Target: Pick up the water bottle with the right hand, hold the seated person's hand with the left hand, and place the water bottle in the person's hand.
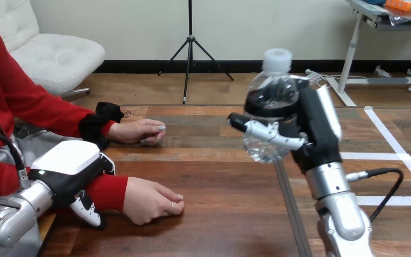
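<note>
Wooden desk [219,219] bore the person's near hand [152,201], palm down, at the left, its wrist [106,190] clasped by the left hand [67,160]. Well to its right hung the right hand [317,128], clamped round the upright water bottle [273,85].

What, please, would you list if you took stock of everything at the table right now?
table: one, brown wood, across the view.
water bottle: one, clear with white cap, held raised over it.
person's nearer hand: one, resting on the table, left.
person's farther hand: one, resting on the table behind it.
left hand: one, black and white, curled round the nearer hand's wrist.
right hand: one, black and white, curled round the bottle.
</note>
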Tool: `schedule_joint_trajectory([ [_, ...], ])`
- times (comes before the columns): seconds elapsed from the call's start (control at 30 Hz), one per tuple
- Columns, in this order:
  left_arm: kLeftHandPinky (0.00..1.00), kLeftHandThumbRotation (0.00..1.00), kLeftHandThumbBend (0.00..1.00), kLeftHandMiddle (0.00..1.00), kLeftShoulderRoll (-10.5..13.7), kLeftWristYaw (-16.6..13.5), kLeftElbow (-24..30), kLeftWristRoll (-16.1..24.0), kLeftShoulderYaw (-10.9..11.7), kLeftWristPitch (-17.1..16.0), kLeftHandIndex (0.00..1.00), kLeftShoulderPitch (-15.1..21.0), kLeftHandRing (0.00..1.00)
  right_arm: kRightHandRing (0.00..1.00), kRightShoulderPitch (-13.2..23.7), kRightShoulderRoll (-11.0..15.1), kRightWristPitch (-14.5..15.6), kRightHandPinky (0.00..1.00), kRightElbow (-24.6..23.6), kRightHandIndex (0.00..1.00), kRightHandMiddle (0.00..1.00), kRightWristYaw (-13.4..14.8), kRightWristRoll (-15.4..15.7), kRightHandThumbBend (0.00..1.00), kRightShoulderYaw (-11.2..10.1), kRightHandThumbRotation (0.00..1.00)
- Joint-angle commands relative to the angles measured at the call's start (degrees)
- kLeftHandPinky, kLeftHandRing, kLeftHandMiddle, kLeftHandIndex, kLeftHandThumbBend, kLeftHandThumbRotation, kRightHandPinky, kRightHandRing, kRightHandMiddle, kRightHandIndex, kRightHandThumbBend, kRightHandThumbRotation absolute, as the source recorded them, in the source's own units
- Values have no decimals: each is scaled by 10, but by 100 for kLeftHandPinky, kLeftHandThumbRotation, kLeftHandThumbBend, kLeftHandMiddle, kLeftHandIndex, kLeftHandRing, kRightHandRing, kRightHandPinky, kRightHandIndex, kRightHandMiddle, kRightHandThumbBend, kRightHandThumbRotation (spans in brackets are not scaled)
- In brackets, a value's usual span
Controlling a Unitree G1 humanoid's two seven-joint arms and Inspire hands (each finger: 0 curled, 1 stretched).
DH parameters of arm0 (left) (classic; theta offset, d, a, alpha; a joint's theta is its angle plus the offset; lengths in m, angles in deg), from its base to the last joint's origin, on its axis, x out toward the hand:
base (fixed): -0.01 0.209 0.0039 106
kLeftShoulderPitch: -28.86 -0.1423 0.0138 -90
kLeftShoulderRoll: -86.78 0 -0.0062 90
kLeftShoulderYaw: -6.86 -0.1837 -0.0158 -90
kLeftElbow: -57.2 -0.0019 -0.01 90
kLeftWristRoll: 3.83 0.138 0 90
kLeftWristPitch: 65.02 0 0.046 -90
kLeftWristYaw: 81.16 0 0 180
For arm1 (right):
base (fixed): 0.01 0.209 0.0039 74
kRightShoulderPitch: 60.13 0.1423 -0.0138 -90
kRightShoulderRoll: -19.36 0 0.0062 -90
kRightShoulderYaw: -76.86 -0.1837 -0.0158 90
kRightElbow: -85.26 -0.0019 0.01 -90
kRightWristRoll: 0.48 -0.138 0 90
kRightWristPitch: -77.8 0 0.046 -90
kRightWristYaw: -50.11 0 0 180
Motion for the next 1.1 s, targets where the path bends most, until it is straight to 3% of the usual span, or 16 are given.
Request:
schedule_joint_trajectory([
  [0.0, 42, 0, 100, 47, -19, -20, -6, 7, -10, -2, 48, 45, 43, 12, 39, 1, 10, 7, -47, 17, 15, 4, -14, 67, -5, 0],
  [0.57, 38, 0, 98, 44, -42, -76, -55, 16, -27, -6, 44, 65, 39, 11, 33, 0, 36, 7, -84, 17, 15, 6, -18, 64, -6, 0],
  [1.07, 33, 0, 97, 41, -60, -113, -99, 5, -32, -38, 41, 80, 35, 11, 31, 0, 57, 7, -102, 16, 15, 7, -17, 61, -5, 0],
])
